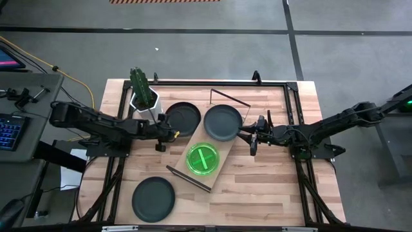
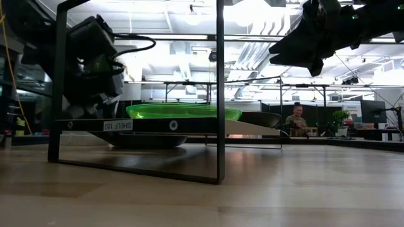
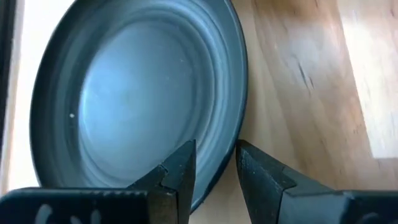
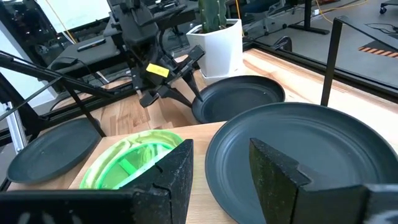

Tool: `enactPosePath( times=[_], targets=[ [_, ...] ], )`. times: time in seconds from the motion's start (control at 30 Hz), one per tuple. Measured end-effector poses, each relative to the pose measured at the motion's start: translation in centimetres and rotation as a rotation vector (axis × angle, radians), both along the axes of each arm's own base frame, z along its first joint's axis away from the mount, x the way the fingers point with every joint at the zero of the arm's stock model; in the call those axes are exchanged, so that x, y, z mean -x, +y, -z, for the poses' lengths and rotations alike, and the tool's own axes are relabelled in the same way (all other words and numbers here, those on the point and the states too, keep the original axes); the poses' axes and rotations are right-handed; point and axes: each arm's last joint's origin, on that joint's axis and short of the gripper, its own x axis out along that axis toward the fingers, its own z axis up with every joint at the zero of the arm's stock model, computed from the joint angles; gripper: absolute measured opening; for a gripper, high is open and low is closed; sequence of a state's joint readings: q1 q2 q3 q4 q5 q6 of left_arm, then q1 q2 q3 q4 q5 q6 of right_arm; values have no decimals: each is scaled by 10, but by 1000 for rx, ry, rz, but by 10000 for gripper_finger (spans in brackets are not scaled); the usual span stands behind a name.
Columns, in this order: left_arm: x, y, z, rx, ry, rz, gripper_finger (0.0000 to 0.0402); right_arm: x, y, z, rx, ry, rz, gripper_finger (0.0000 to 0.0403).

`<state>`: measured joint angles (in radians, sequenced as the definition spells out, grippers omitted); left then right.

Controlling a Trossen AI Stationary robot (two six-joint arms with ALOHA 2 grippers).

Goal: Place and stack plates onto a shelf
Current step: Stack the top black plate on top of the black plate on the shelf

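Evidently the left gripper [image 1: 163, 124] straddles the rim of a black plate [image 1: 182, 118] beside the shelf [image 1: 207, 169], jaws apart, not yet pinching. The right gripper [image 1: 247, 134], also parted, faces the black plate on the shelf [image 1: 223, 122]. These plates look light, stiff and slick; the thin rim seems the only hold.

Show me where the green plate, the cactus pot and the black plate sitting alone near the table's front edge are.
green plate [image 1: 202, 158]: high view, middle of the plate, on the shelf.
cactus pot [image 4: 222, 48]: right wrist view, white side wall.
black plate near the front edge [image 1: 154, 198]: high view, plate's centre.
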<state>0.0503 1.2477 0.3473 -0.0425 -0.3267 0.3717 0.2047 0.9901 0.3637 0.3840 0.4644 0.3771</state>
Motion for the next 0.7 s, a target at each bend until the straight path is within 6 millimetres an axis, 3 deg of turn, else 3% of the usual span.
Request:
enactPosePath(
  times=[0.43,0.6,0.7],
  targets=[
    [-6,7,10,3,14,-85,90,0,0,0,1,3,0,140],
    [-14,8,-9,40,-48,-143,15,0,0,1,3,11,2,140],
    [-18,7,-22,53,-75,-162,12,0,0,2,4,18,2,140]
  ],
)
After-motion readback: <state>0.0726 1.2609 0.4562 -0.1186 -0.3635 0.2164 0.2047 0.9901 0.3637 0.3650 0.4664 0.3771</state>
